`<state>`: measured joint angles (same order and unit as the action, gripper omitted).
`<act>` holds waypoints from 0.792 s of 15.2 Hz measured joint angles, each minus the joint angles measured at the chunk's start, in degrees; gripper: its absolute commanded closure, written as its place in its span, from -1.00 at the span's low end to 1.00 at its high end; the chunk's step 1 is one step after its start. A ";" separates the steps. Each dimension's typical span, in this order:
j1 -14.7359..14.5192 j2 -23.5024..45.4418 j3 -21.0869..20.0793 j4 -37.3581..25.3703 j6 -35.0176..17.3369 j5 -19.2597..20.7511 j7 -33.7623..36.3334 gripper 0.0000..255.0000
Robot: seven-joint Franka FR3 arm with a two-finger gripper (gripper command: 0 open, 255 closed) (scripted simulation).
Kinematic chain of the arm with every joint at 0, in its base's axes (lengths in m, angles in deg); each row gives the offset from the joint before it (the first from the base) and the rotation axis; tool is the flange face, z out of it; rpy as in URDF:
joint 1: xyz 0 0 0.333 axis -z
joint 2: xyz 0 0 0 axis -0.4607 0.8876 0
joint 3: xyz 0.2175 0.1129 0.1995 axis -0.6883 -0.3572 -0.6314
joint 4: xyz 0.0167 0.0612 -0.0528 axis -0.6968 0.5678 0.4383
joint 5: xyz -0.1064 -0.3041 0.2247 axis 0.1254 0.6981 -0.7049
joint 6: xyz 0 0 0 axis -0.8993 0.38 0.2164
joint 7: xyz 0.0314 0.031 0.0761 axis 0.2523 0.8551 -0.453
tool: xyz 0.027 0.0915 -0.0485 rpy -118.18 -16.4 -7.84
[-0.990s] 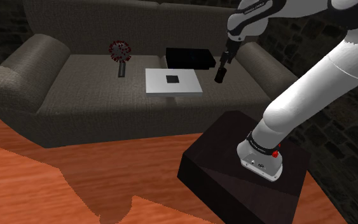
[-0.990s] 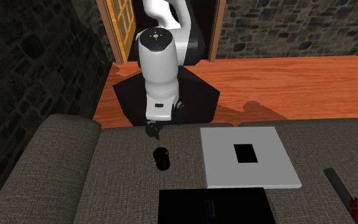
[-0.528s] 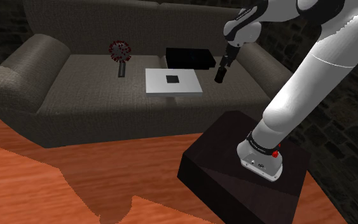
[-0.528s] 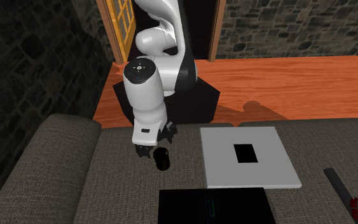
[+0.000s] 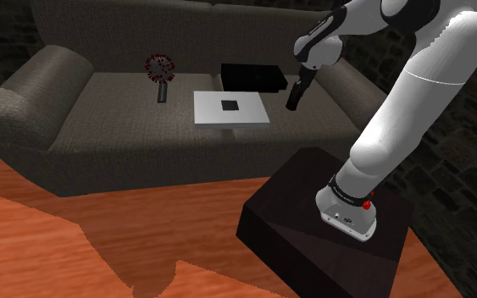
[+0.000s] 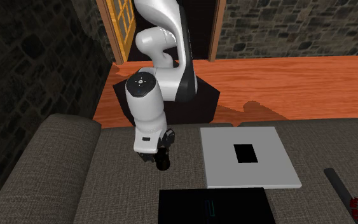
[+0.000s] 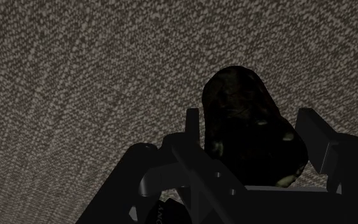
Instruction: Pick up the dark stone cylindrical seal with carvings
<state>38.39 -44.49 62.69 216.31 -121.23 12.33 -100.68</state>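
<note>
Seal (image 7: 244, 124) stands upright on the grey sofa (image 5: 101, 118) seat, towards the shoulder view's right end, close before the right armrest. My gripper (image 7: 254, 121) is down over it, and my fingers (image 7: 193, 130) are apart, one on each side of the seal with its dark, mottled body between them; they are not closed on it. In the second exterior view the seal sits just below my hand, between the sofa's front edge and a flat black box (image 6: 212, 205). A white square board (image 6: 248, 156) with a black patch in its middle lies beside it on the cushion. Farther along the seat lies a dark stick with a red-speckled head (image 5: 159, 72). My stand (image 5: 330, 220) sits on a wooden floor (image 5: 58, 245).
</note>
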 measured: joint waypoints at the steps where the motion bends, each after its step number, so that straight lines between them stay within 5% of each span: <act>1: 0.00 0.02 -0.01 -0.01 -0.06 -0.05 -0.03 1.00; 12: -0.22 -1.33 0.17 -0.15 1.23 1.11 0.93 1.00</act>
<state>38.17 -45.81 62.86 216.17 -119.99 13.44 -99.75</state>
